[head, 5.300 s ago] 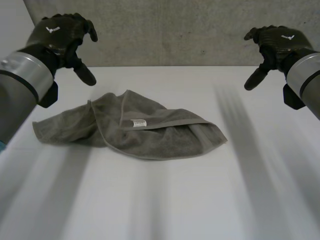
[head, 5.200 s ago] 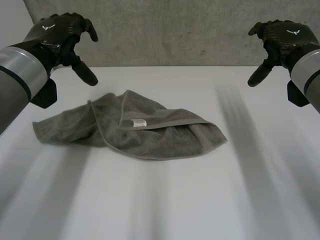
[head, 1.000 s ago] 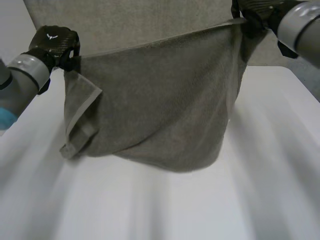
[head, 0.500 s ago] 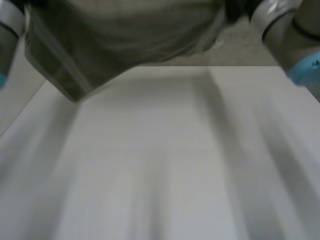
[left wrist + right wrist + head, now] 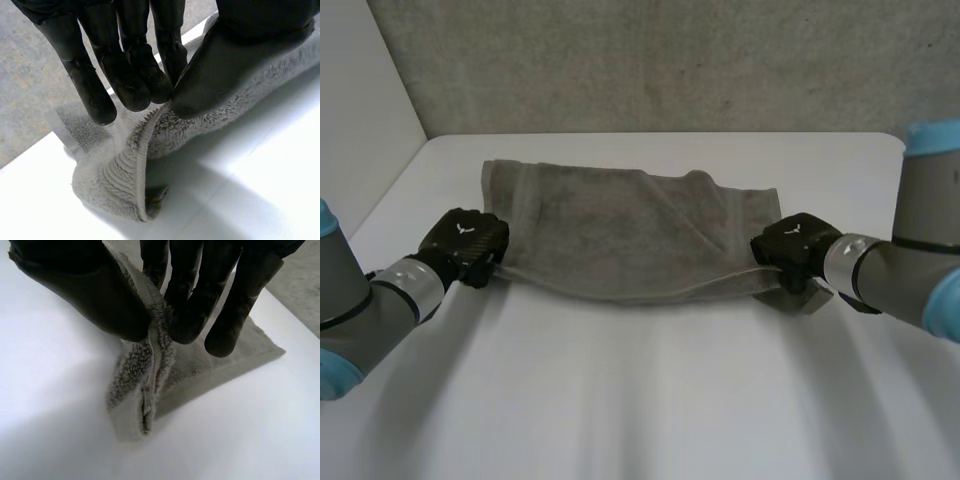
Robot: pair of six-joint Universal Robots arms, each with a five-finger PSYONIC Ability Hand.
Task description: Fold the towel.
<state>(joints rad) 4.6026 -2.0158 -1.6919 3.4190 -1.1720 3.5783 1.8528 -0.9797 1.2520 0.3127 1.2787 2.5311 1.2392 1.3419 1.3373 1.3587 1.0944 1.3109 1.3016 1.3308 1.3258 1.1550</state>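
A grey towel (image 5: 630, 225) lies spread and slightly rumpled on the far half of the white worktop (image 5: 640, 400), its long side along the far edge. The left robot hand (image 5: 468, 243) pinches the towel's near left corner between thumb and fingers. The right robot hand (image 5: 792, 250) pinches the near right corner likewise. The towel looks laid out for a first fold, so both hands should probably carry the near edge evenly onto the far edge. No writing is readable; each hand's back bears a small white emblem.

The right hand (image 5: 87, 292) pinches the towel (image 5: 146, 371), seemingly at a corner.
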